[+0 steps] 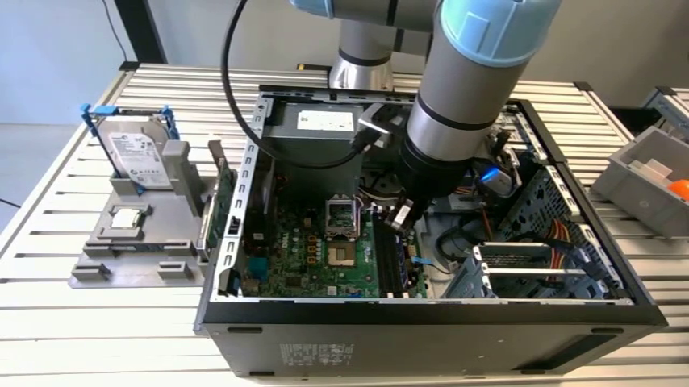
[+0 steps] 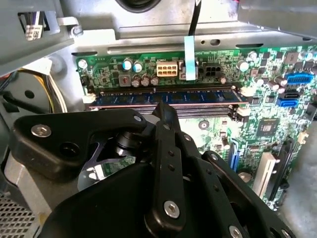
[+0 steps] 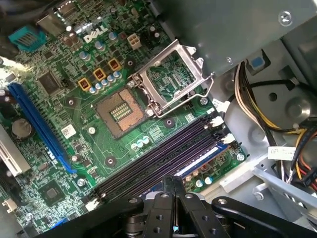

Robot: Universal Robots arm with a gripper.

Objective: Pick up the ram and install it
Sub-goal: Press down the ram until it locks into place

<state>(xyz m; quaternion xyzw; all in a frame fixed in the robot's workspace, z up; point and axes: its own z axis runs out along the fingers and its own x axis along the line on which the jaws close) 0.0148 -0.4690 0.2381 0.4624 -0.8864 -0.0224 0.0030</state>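
Meeting tip to tip with nothing between them, the jaws are clenched and hold no part. In the second wrist view they point down just beside the ram (image 2: 198,96), close over its upper edge; whether they touch it cannot be told.

The ram is a long, thin blue board with a row of dark chips along its face. It stands on edge in a memory slot of the green motherboard (image 2: 277,124), with white clips (image 2: 246,91) at the slot ends. In the first wrist view a strip of blue from the ram (image 3: 200,159) shows in the slot nearest the jaws, beside the dark memory slots (image 3: 163,148) that run parallel to it. One ram can be counted; the exact number of slots is hard to tell.

Further out on the board sits one square processor socket (image 3: 121,109), its metal lid (image 3: 168,74) swung up, and one long blue card slot (image 3: 39,124). Bundled wires (image 3: 252,104) run along the metal wall on the far side of the ram.

In the exterior view one arm (image 1: 463,97) reaches down into one open black computer case (image 1: 431,322) lying on a slatted table (image 1: 64,322). On the exterior view's left a grey stand (image 1: 140,270) carries one hard drive (image 1: 140,157) upright and one small silver chip (image 1: 127,216) lying flat. One green card (image 1: 221,210) stands on edge between the stand and the case. At the exterior view's right edge is one grey bin (image 1: 646,161).
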